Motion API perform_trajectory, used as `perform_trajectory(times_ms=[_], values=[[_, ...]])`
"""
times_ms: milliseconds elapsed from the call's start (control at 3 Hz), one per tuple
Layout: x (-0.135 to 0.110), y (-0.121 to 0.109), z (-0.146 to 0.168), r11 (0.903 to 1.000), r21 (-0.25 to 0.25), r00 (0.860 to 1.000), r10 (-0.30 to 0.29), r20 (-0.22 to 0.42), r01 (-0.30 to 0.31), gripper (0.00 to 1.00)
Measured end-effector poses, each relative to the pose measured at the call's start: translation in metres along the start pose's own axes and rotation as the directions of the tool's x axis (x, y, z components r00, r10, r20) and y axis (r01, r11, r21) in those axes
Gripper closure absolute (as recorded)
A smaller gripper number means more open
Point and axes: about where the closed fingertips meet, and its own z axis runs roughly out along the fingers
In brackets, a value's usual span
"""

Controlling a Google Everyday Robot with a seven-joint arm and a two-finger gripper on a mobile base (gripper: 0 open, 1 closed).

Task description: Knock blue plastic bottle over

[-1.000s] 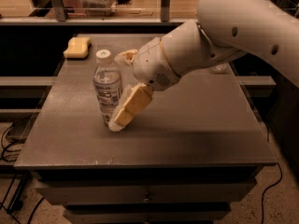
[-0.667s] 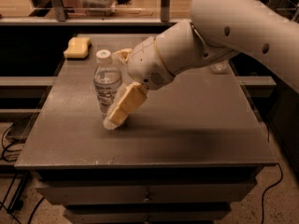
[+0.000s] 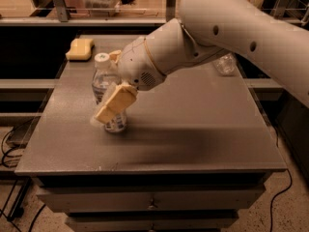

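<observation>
One gripper (image 3: 115, 106): tan-padded, at the end of the white arm (image 3: 227, 28), lying across the near side of the blue plastic bottle at about mid-height.
Grip state: still mostly open, though I cannot tell whether it is closing; the near pad hides the contact.
Blue plastic bottle (image 3: 103, 81): on the left half of the grey table (image 3: 203, 134), near the middle of that side, base on the surface and white cap (image 3: 101, 58) uppermost; it appears to lean a little, cap toward the left.
Progress: contact looks made, and the tip may be starting. The bottle is not yet on its side, so the knock itself is left to do.
Left to do: a sideways push high enough to carry it past its balance point, by my judgement.
Writing: a white-and-blue label shows below the pad; no brand or word can be read.
Nearby: a yellow sponge (image 3: 79, 49) at the far left corner and a small clear bottle (image 3: 224, 64) at the far right, both well apart from the contact.
</observation>
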Motion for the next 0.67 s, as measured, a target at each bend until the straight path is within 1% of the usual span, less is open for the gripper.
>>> perform_trajectory(times_ms=[333,667], values=[[-0.0028,-0.0034,0.0030,1.0000,-0.003,1.000,-0.008,-0.005,0.008,0.41],[-0.0053,-0.0120,-0.0051,0.9995,0.015,0.999,-0.026,-0.034,0.027,0.64]])
